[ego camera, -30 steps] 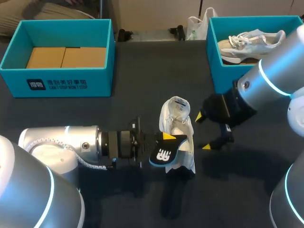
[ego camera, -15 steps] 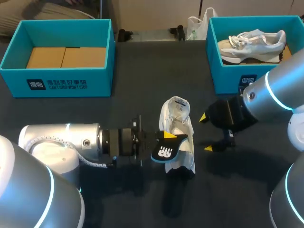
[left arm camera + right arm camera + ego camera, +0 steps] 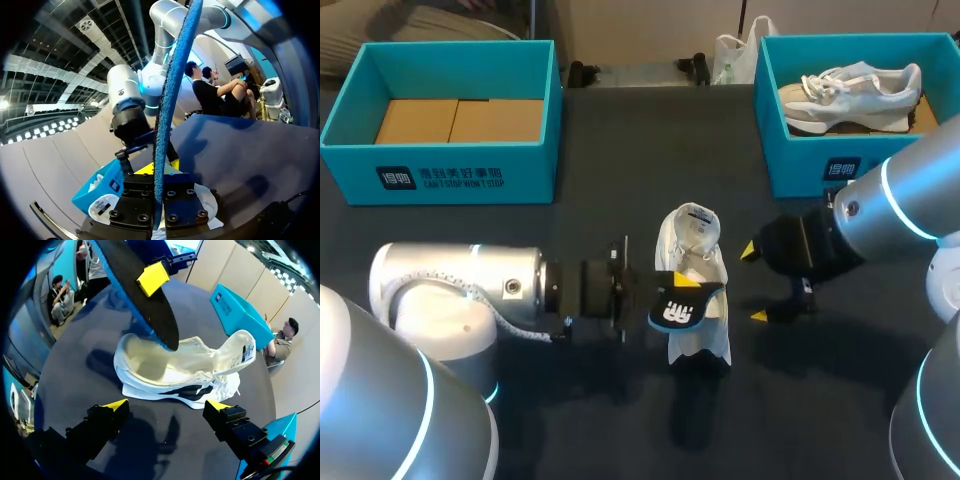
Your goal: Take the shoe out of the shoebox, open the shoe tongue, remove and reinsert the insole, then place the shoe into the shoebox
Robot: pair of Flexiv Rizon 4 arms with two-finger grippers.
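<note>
Two claws: left claw (image 3: 682, 292) clamped on insole (image 3: 675, 315), right claw (image 3: 752, 282) spread beside shoe (image 3: 695, 250); best feed it toe-first.

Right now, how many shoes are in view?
2. One white mesh sneaker sits mid-table on the dark table, beside the black insole. One pale grey sneaker lies in the teal shoebox at the table's far right. None seems hidden.

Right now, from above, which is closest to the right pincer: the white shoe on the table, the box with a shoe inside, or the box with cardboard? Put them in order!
From the right pincer:
1. White shoe, just beside it, mid-table.
2. Box with a shoe inside, behind it on the right.
3. Box with cardboard, far back left.
</note>
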